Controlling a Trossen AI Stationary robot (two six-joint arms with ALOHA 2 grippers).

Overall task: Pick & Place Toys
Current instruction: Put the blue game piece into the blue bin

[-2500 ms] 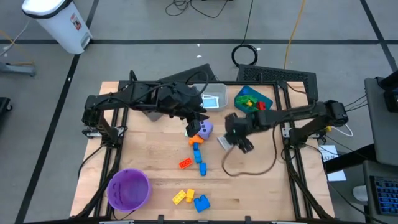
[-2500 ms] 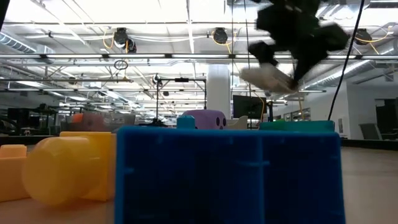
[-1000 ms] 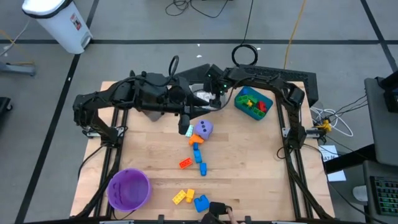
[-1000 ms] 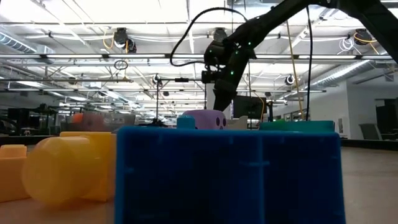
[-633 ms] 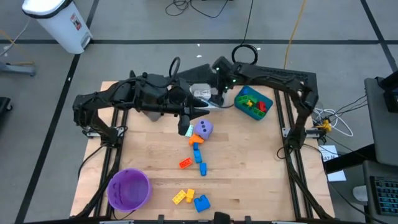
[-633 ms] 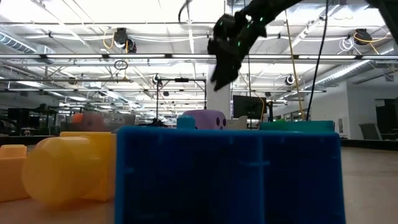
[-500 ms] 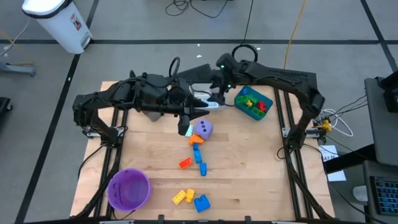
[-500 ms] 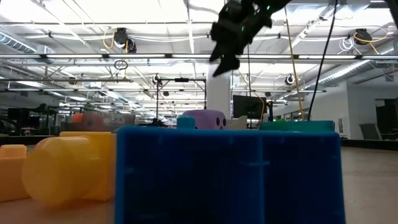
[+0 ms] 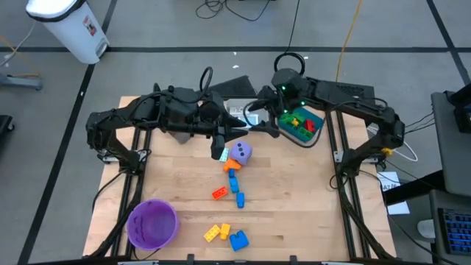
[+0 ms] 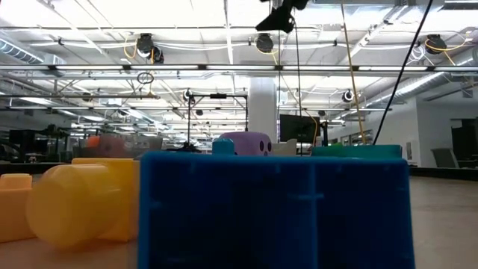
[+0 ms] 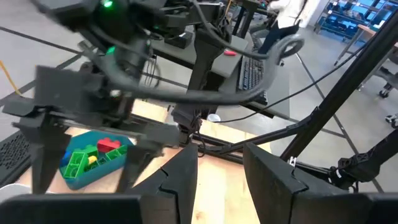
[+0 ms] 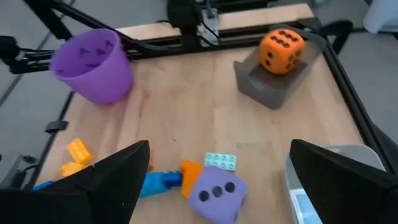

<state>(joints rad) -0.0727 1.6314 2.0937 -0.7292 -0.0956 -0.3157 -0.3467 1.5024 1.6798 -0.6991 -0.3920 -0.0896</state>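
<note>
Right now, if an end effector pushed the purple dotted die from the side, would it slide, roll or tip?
The purple dotted die has rounded corners, so a high push would probably tumble it onto another face. It rests flat on the wooden table, so a low push likely slides it. The small orange brick against it would probably shift too.

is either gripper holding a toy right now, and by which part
No. The right gripper is open and empty; the left gripper shows nothing between its fingers.

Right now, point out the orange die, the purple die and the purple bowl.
orange die [image 12: 282, 51]: right wrist view, on its dotted front face.
purple die [image 12: 216, 194]: right wrist view, on its dotted top face.
purple bowl [image 9: 153, 224]: high view, on its inside floor.
</note>
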